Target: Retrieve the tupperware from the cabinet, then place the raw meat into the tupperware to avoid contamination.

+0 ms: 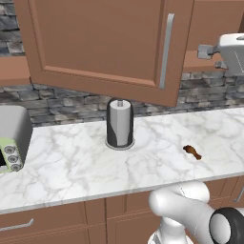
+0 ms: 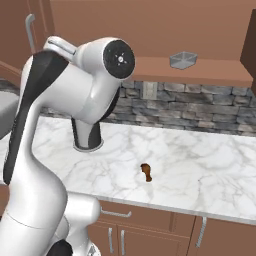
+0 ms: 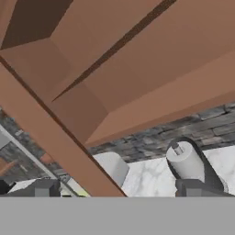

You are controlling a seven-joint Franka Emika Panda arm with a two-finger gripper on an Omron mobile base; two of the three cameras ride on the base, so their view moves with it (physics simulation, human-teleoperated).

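The brown cabinet point(image 1: 95, 38) hangs over the counter with its door swung open toward me. On its bottom shelf sits the tupperware point(image 2: 183, 60), a small grey translucent box. The raw meat point(image 1: 192, 151) point(image 2: 146, 171), a tiny reddish-brown chunk, lies on the white marble counter point(image 1: 71, 162), right of the paper towel roll point(image 1: 119, 123). My gripper point(image 1: 210, 57) is raised at cabinet height, right of the open door, jaws wide apart with nothing between them. In the hand view the gripper point(image 3: 118, 189) faces the cabinet's open inside and the door's edge.
A grey toaster point(image 1: 12, 138) stands at the counter's left end. The open door's vertical silver handle point(image 1: 167, 50) hangs close to the left of the hand. A stone backsplash point(image 2: 200, 107) runs behind the counter. Lower drawers and doors point(image 2: 150, 230) line the front.
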